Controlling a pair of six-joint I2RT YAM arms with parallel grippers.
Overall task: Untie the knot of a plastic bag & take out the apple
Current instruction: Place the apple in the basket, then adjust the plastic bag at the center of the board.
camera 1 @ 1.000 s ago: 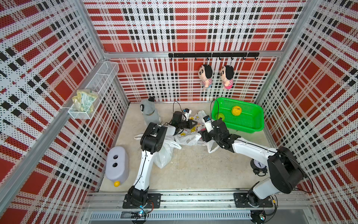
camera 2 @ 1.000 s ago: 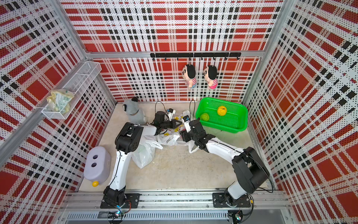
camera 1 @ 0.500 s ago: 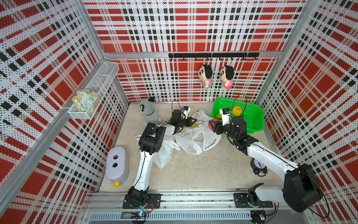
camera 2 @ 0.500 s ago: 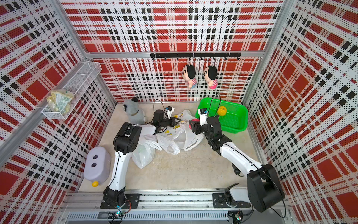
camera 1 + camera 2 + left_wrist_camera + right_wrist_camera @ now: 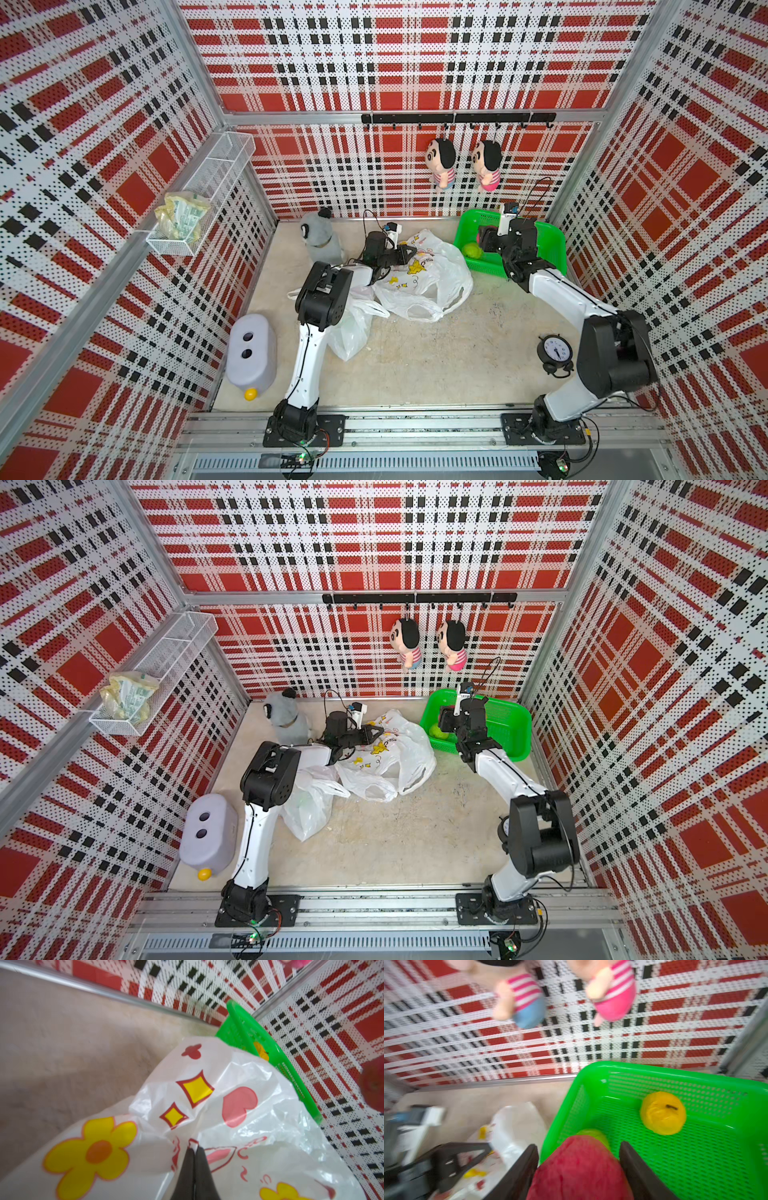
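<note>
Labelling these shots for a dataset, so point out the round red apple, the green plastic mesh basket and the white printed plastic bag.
round red apple point(image 5: 579, 1169): right wrist view, middle of its skin.
green plastic mesh basket point(image 5: 675, 1076): right wrist view, rim nearest the back wall.
white printed plastic bag point(image 5: 444, 259): a top view, crumpled upper face.

White tubular links point(image 5: 307, 374) between bulky black joints point(image 5: 322, 291)

Green basket point(image 5: 552, 245) stands on the surface point(image 5: 436, 357), holding a yellow fruit point(image 5: 662, 1112) and a green fruit point(image 5: 471, 250), apart. Two dolls point(image 5: 442, 168) point(image 5: 487, 164) hang above the basket. Alarm clock point(image 5: 555, 353) stands well apart from the basket, toward the front. Grey plush toy point(image 5: 318, 237) sits well to the basket's left.
</note>
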